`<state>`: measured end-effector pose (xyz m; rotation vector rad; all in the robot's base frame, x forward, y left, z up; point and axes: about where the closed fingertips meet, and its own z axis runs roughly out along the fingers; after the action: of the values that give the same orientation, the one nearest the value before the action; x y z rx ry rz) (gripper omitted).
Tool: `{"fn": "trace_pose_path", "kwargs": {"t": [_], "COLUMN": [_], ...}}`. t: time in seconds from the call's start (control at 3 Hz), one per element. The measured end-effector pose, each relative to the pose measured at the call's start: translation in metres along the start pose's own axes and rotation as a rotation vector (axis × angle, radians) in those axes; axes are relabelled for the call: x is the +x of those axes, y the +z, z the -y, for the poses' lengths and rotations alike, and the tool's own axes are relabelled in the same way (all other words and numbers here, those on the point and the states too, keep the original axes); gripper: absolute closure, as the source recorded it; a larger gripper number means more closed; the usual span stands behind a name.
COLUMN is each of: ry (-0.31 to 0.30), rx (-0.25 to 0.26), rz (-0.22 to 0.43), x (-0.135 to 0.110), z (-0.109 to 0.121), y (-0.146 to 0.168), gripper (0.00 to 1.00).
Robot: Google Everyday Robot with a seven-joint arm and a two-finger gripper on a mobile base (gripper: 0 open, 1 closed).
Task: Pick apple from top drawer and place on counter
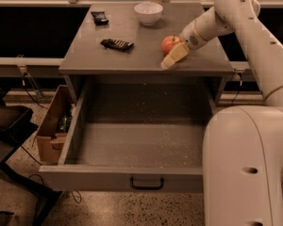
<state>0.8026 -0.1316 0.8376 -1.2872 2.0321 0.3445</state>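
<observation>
The apple (169,43), red-orange and round, rests on the counter (127,60) near its front right. My gripper (173,56) reaches in from the right and sits against the apple's front right side, low over the counter. The top drawer (85,177) is pulled wide open below the counter, and its speckled floor holds nothing. Its dark curved handle (146,183) faces me.
A white bowl (148,12) stands at the counter's back. A dark flat packet (117,44) and a smaller dark object (99,17) lie on its left half. A cardboard box (53,128) stands left of the drawer. My white base (245,168) fills the right foreground.
</observation>
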Motion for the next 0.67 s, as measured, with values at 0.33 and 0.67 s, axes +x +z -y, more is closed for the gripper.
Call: {"fn": "trace_pose_path", "kwargs": {"t": [0.33, 0.67], "ry": [-0.103, -0.247], "rx": [0.029, 0.136], "rz": [0.030, 0.043], "x": [-0.033, -0.069], "z": [-0.011, -0.028], "y": [-0.031, -0.085], "gripper": [0.00, 0.00]}}
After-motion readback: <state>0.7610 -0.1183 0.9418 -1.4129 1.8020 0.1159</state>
